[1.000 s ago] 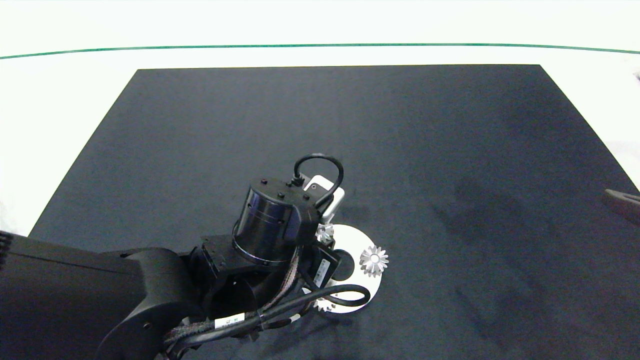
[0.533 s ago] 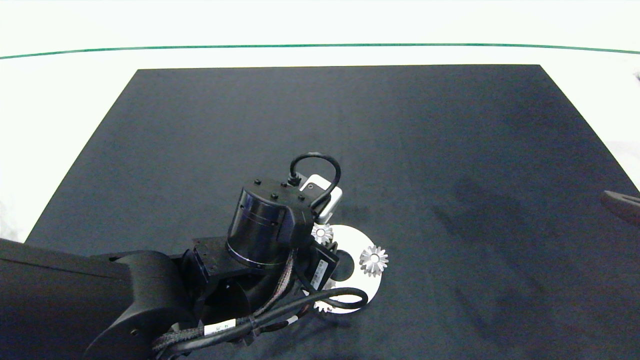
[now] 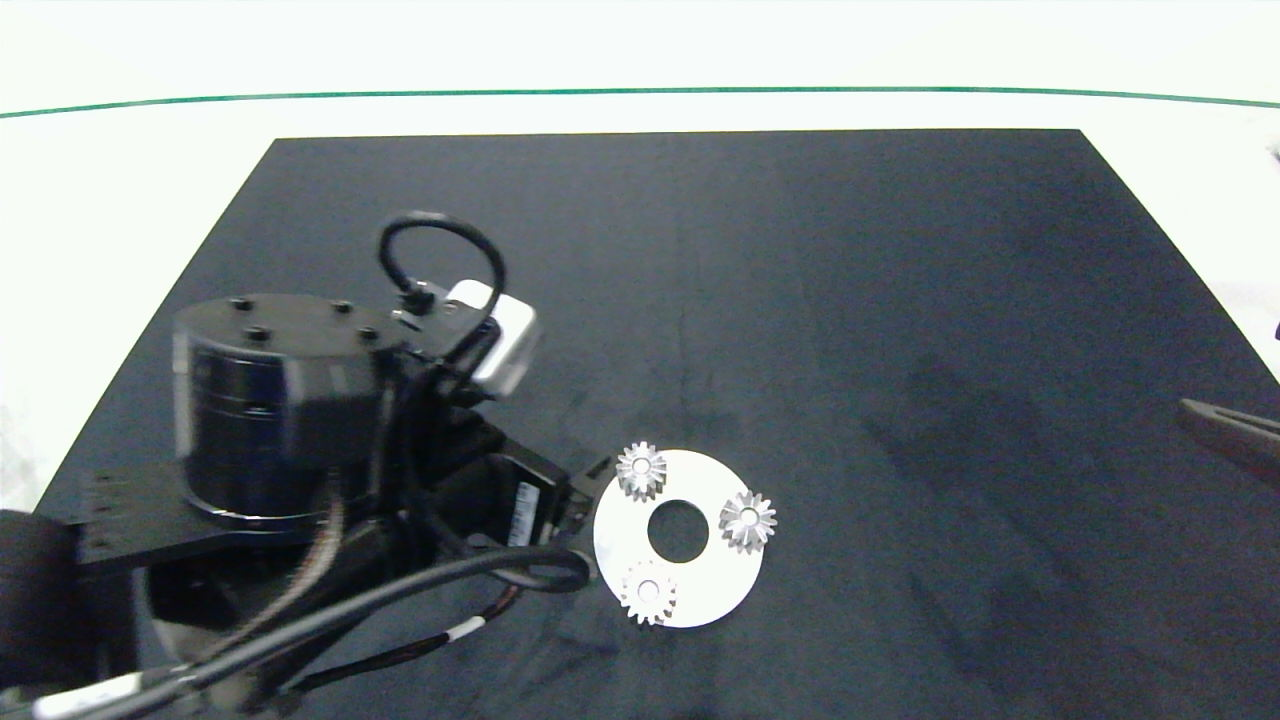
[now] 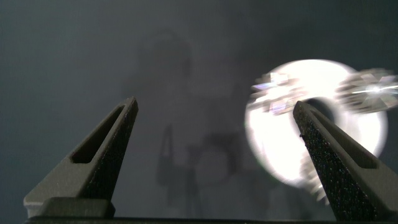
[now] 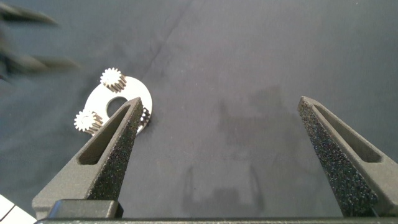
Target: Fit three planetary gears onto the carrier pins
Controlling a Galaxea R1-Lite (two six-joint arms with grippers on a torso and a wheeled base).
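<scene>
The white disc (image 3: 700, 590) lies flat on the black mat (image 3: 800, 280), in the near half of the mat and a little toward its left side, well in from every edge. All three planetary gears sit on the disc, spaced around its large centre hole (image 3: 678, 531): one gear (image 3: 641, 470) on the side of the disc toward the mat's far edge, one gear (image 3: 747, 521) on the side toward the mat's right edge, and one gear (image 3: 647, 592) on the side toward the mat's near edge. Each gear shows a pale round spot in its centre, where a carrier pin would stand; the carrier pins themselves are covered by the gears and cannot be made out separately. The left gripper (image 4: 214, 118) is up off the mat just beside the disc, toward the mat's left edge, its two grey fingers (image 4: 102, 155) spread wide with nothing between them; its dark arm and wrist housing (image 3: 275, 400) fill the mat's near left corner. The right gripper (image 5: 221, 115) hangs at the mat's right edge, well apart from the disc, its fingers (image 5: 109, 149) likewise spread wide and empty; only a fingertip (image 3: 1230, 430) of it shows in the head view.
</scene>
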